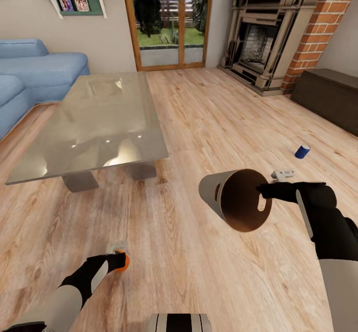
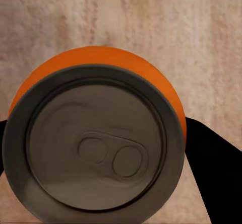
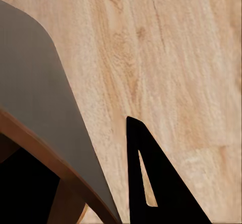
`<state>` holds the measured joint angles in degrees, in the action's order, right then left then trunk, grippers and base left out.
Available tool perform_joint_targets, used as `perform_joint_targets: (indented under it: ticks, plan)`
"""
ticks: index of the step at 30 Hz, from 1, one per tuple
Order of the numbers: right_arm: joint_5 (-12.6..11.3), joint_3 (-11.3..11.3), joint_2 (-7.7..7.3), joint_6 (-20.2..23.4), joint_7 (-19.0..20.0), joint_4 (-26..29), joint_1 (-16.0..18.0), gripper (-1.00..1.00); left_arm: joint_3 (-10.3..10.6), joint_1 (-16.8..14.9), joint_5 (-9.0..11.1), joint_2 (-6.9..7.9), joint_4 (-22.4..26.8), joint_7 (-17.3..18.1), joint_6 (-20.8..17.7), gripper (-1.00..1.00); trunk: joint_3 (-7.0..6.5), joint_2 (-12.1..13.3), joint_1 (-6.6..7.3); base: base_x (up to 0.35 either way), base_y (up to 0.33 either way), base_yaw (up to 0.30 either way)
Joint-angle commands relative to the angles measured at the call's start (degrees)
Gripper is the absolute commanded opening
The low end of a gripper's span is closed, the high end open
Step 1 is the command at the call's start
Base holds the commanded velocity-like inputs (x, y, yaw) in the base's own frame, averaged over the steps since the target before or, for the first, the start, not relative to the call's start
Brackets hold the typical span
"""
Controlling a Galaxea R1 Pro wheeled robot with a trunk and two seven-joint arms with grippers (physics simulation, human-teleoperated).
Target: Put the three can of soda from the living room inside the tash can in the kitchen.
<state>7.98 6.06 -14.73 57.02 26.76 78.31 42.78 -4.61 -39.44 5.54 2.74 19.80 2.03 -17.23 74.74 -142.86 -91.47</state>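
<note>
Head view, orange can (image 1: 123, 261): low at 7 o'clock, pinched at tip of left gripper (image 1: 119, 259), just above wood floor (image 1: 209, 123); silvery top faint, body mostly hidden by fingers.
Head view, bin (image 1: 238, 198): held by rim in right gripper (image 1: 260, 189), tipped on its side, mouth facing camera, long axis near level; lies toward 2 o'clock from orange can, well apart.
Head view, blue can (image 1: 302, 151): on floor toward 3 o'clock, past the bin, nearer right arm; upright or tilted, hard to tell.
Head view, third can: not made out.
Left wrist view, orange can (image 2: 96, 143): top and pull tab facing lens, axis along the fingers; dark fingers on both sides, clamped.
Right wrist view, bin (image 3: 40, 108): grey wall and brown rim cut off at edge; one finger (image 3: 156, 183) outside the wall, other partly visible inside; jaws judged clamped on rim.
Next move, judged: can mouthward into bin; gap to close.
</note>
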Motion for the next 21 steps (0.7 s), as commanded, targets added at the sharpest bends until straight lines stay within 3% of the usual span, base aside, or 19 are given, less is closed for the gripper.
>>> perform_joint_targets:
  ticks: [1, 5, 8, 21]
  plan:
    - [-0.26, -0.02, -0.33, 0.31, 0.51, 0.33, 0.0, -1.0, 0.0, -0.33, 0.0, 0.0, -0.33, -0.1, -0.33, -1.0, 0.0, 0.0, 0.0, 0.0, 0.0, 0.0]
    - [5.22, -0.02, -0.68, 0.26, 1.16, 1.43, 0.0, -1.0, 0.0, -1.63, 0.0, 0.0, -0.87, -0.1, -1.64, -1.0, 0.0, 0.0, 0.0, 0.0, 0.0, 0.0]
    - [7.99, -0.02, -0.68, 0.57, 1.68, 1.43, 0.0, -1.0, 0.0, -2.15, 0.0, 0.0, -0.87, -0.1, -2.62, -1.0, 0.0, 0.0, 0.0, 0.0, 0.0, 0.0]
    - [15.78, -0.02, -0.68, 0.57, 1.68, 1.43, 0.0, -1.0, 0.0, -2.15, 0.0, 0.0, -0.87, -0.1, -6.84, -1.0, 0.0, 0.0, 0.0, 0.0, 0.0, 0.0]
